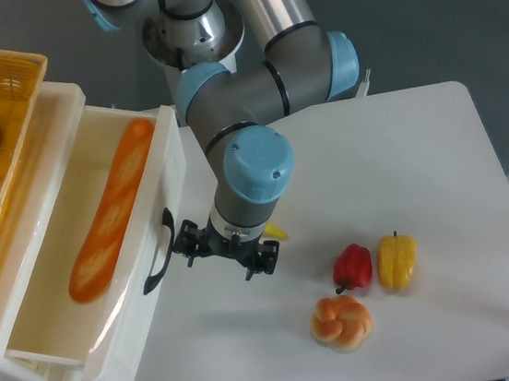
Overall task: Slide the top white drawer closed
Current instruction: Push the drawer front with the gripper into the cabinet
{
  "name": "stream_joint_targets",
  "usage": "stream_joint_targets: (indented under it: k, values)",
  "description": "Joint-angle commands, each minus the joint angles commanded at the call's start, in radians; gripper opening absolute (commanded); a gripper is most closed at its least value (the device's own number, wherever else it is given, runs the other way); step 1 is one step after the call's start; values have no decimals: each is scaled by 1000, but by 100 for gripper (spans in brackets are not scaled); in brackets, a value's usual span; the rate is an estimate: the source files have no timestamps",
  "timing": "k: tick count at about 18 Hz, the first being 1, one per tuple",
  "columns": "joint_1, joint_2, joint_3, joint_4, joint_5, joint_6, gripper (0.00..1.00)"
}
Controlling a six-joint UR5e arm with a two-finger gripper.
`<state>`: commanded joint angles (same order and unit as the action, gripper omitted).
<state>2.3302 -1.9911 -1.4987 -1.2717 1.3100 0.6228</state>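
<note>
Top white drawer (124, 262) at 9 o'clock, partly open, a baguette (109, 213) lying inside. Gripper (223, 248) sits beside the black handle (157, 255), touching or nearly so; its jaws are open. Best practice: push squarely on the drawer front, along the slide line toward 10 o'clock, steady, no twisting.

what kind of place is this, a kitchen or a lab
Most likely a robot lab bench with a mock kitchen setup: a UR5e arm's gripper works at a white plastic drawer holding a baguette, with toy-like red pepper and yellow pepper on a white table.
</note>
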Motion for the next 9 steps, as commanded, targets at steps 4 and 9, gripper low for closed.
stream_joint_targets:
  k: [4,9]
  values:
    - [-29,3,-2,0,3,2,100]
    - [-64,5,-5,2,5,5,100]
